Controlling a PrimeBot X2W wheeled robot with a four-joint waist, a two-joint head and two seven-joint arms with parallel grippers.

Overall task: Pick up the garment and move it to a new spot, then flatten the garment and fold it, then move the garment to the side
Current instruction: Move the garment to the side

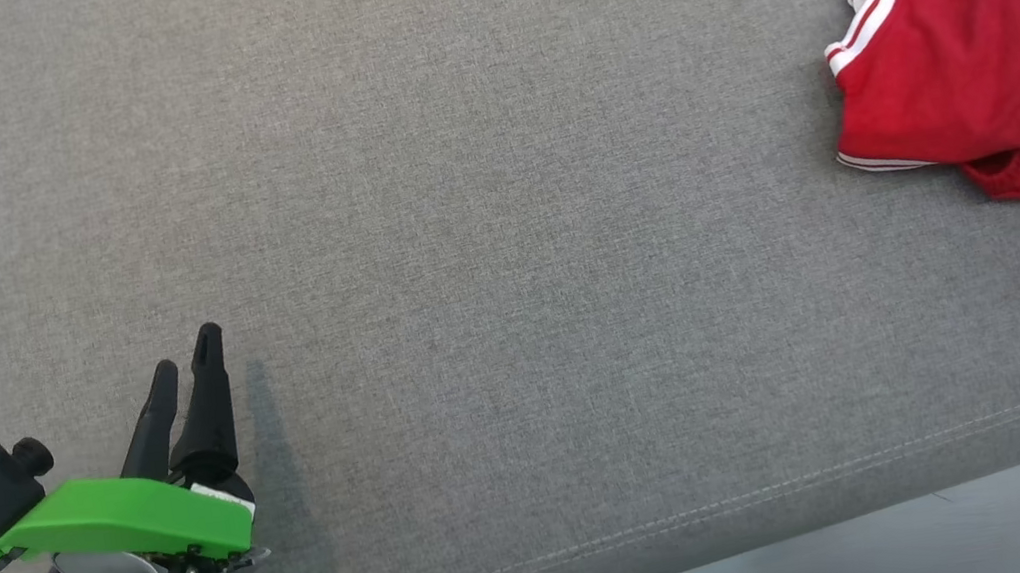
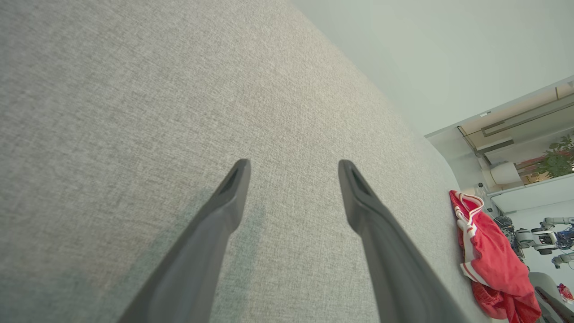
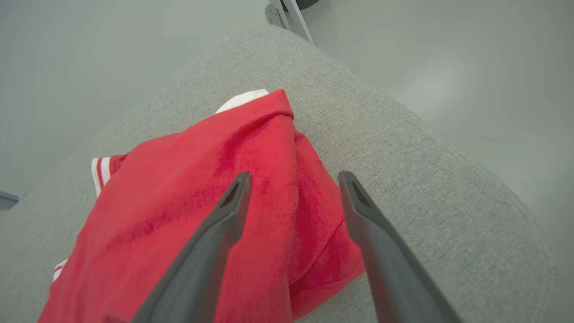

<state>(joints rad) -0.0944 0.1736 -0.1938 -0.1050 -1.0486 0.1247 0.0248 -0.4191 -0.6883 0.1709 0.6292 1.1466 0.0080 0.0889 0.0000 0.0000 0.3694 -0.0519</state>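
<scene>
Garment [image 1: 979, 44] lies crumpled on the grey cushion [image 1: 501, 227], right gripper [image 3: 293, 177] spread empty above it, left gripper [image 2: 293, 163] likewise spread, well apart.

We read no text, brand or number; a white patch [image 1: 233, 497] on the left hand [image 1: 187, 350] may be an illegible label.

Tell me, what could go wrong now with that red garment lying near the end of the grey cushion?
1. The red garment lies close to the rounded end of the grey cushion; a nudge might slide it toward the floor.
2. The right gripper hangs open just over it, so a finger could snag a fold as the arm pulls away.
</scene>
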